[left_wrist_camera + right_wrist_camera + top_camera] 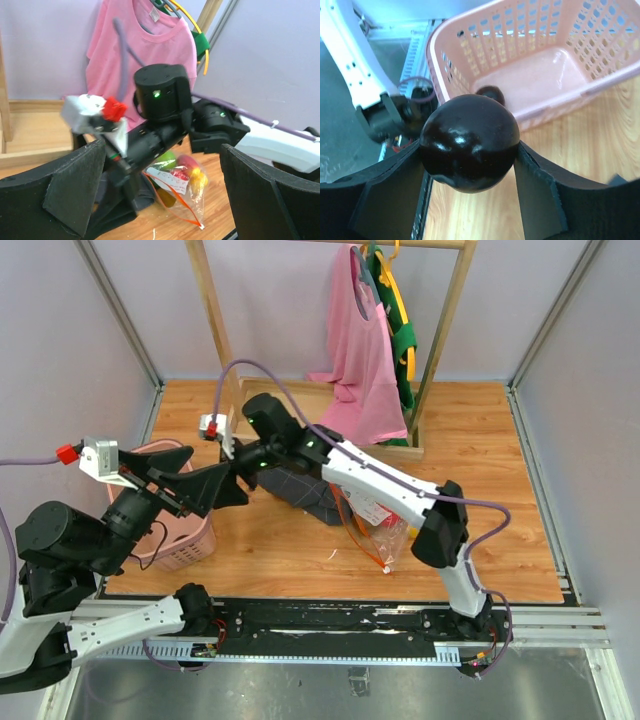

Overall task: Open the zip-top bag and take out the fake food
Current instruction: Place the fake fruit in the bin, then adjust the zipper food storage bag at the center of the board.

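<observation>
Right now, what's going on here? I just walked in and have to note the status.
The right gripper is clamped on a dark fruit, round and glossy, and holds it close to the pink basket. The left gripper is wide open and holds nothing. The zip-top bag lies on the wooden table with other fruits inside, green, red and yellow, so the emptying is not finished.

Right of the basket (192, 538) lies the cloth (300, 490), then the bag (385, 530) with fruits (185, 165) in it. 1 fruit (469, 142) hangs just beside the basket. The rack (213, 320) stands behind.
</observation>
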Controlling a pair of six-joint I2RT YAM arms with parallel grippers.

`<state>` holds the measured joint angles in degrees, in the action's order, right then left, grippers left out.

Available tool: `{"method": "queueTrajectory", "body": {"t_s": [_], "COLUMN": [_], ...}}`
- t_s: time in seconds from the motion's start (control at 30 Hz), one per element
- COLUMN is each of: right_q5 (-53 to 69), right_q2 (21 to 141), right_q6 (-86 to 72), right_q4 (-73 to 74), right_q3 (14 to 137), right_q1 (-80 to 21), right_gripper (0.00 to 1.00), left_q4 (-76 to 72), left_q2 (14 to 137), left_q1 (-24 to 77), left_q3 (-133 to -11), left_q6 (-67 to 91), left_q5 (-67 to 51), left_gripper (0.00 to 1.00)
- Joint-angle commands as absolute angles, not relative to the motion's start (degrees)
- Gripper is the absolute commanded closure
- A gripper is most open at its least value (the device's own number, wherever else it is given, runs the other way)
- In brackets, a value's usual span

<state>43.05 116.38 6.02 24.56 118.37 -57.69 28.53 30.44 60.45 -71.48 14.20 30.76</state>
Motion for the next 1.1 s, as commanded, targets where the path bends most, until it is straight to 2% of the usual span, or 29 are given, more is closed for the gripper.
{"method": "queueTrajectory", "body": {"t_s": [0.0, 0.23, 0.37, 0.43, 0.57, 0.63, 0.8, 0.9, 1.07], "right_q5": [36.52, 24.66, 17.30, 15.49, 16.82, 16.35, 18.18, 23.22, 44.61], "right_q2": [124.06, 129.65, 131.67, 132.70, 133.61, 133.48, 131.70, 129.07, 120.63], "right_q6": [-4.75, -9.50, -11.20, -10.47, -8.26, -7.22, -5.98, -5.83, -0.41], "right_q4": [21.33, 21.89, 19.14, 17.59, 16.37, 16.32, 16.85, 18.60, 20.73], "right_q3": [127.45, 135.07, 135.58, 135.39, 134.75, 134.87, 134.97, 133.65, 125.34], "right_q1": [-61.36, -65.96, -67.73, -68.51, -69.08, -69.08, -68.55, -66.97, -60.84], "right_gripper": [0.86, 0.80, 0.68, 0.54, 0.12, 0.00, 0.02, 0.02, 0.02], "left_q4": [29.27, 29.92, 29.40, 29.21, 29.21, 29.11, 28.59, 28.11, 26.24], "left_q2": [29.48, 28.77, 28.56, 28.63, 28.82, 28.96, 29.18, 29.27, 29.81], "left_q1": [60.14, 60.14, 60.16, 60.20, 60.14, 60.20, 60.17, 60.18, 60.19], "left_q3": [-73.37, -73.45, -73.07, -72.94, -72.52, -72.37, -72.08, -72.25, -71.64], "left_q6": [13.87, 14.84, 15.18, 15.33, 15.88, 16.23, 16.98, 17.69, 18.45], "left_q5": [30.78, 30.45, 30.24, 30.11, 29.84, 29.49, 28.37, 26.97, 22.47], "left_gripper": [0.01, 0.02, 0.02, 0.02, 0.02, 0.02, 0.02, 0.01, 0.01]}}
